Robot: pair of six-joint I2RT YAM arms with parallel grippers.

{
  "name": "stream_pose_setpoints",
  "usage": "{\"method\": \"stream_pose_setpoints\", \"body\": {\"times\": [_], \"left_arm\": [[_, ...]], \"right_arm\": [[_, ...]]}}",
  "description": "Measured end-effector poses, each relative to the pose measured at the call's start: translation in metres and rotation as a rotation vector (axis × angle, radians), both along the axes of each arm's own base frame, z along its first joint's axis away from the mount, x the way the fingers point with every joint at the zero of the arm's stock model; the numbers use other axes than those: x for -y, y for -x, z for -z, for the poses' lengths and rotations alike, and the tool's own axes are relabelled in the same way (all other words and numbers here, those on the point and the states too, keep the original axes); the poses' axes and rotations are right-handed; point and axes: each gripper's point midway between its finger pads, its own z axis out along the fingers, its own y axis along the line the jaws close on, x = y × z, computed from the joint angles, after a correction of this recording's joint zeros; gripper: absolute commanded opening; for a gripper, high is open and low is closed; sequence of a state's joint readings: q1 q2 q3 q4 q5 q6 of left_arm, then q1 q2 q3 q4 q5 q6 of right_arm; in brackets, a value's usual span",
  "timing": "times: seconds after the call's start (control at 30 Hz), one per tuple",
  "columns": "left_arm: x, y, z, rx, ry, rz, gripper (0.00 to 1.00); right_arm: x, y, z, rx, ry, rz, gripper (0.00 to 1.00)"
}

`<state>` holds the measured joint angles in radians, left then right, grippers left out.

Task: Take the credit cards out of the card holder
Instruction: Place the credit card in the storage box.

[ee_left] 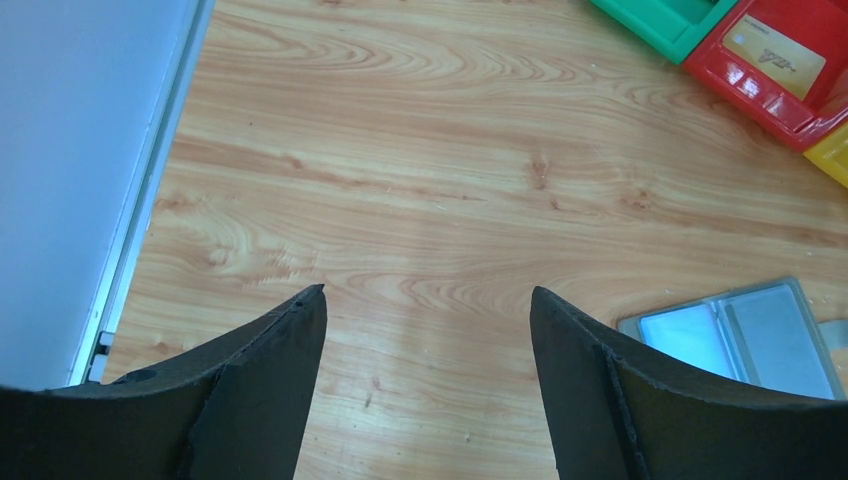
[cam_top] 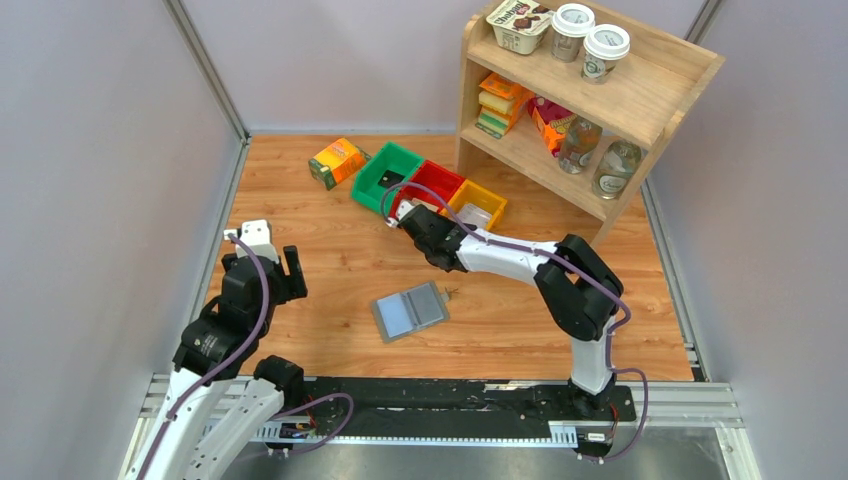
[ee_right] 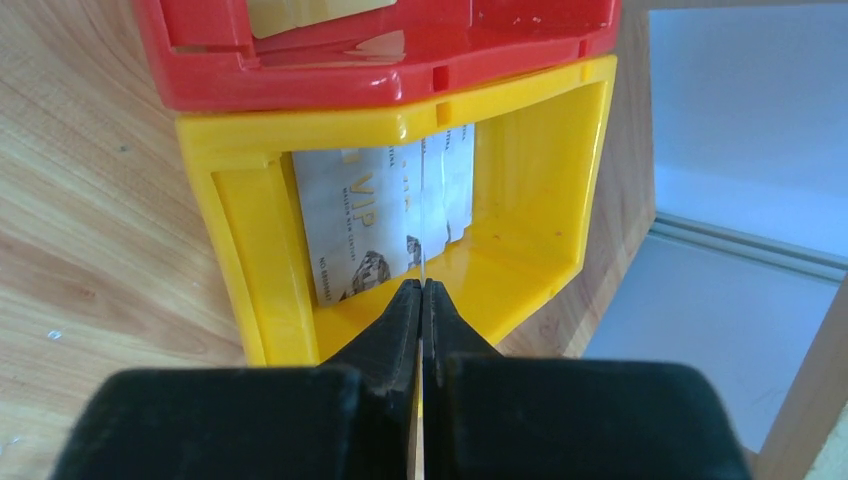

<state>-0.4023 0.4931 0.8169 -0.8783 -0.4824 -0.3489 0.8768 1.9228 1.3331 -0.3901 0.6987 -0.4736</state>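
The grey card holder (cam_top: 410, 311) lies open on the table, its blue-grey inside up; it also shows in the left wrist view (ee_left: 740, 335). My right gripper (ee_right: 422, 285) is shut on a thin credit card (ee_right: 423, 200) seen edge-on, held over the yellow bin (ee_right: 545, 190). A white VIP card (ee_right: 350, 220) leans against a wall in that bin. In the top view this gripper (cam_top: 402, 216) sits by the red and yellow bins. My left gripper (ee_left: 428, 292) is open and empty above bare table, left of the holder, as the top view (cam_top: 262, 268) also shows.
The green bin (cam_top: 388, 172) holds a black card, and the red bin (ee_left: 770, 95) holds a gold card (ee_left: 775, 57). An orange-green carton (cam_top: 337, 161) stands left of the bins. A wooden shelf (cam_top: 590, 100) with cups and bottles stands at the back right.
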Motion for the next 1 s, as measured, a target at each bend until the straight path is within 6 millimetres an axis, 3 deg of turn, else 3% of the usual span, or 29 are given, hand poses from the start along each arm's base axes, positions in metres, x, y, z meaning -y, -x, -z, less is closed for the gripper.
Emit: {"method": "stream_pose_setpoints", "body": {"times": [0.2, 0.33, 0.43, 0.57, 0.8, 1.0], "left_arm": [[-0.003, 0.000, 0.000, 0.001, -0.006, -0.014, 0.82], [-0.004, 0.000, 0.000, 0.001, -0.009, -0.013, 0.82], [-0.004, 0.000, 0.000, 0.001, -0.010, -0.013, 0.82], [-0.004, 0.000, -0.001, 0.002, -0.013, -0.011, 0.82], [-0.002, -0.001, 0.000, 0.003, -0.010, -0.003, 0.82], [0.011, -0.007, 0.013, -0.073, 0.002, 0.044, 0.82]], "right_arm": [[-0.004, -0.010, 0.003, 0.043, 0.029, -0.033, 0.00], [-0.005, -0.014, 0.021, 0.034, 0.076, -0.052, 0.01], [-0.002, -0.011, 0.033, 0.013, 0.099, -0.059, 0.16], [-0.002, -0.009, 0.036, 0.000, 0.091, -0.060, 0.44], [-0.007, 0.006, 0.013, -0.038, -0.028, -0.061, 0.68], [-0.008, 0.022, -0.038, -0.022, -0.198, -0.020, 0.73]]}}
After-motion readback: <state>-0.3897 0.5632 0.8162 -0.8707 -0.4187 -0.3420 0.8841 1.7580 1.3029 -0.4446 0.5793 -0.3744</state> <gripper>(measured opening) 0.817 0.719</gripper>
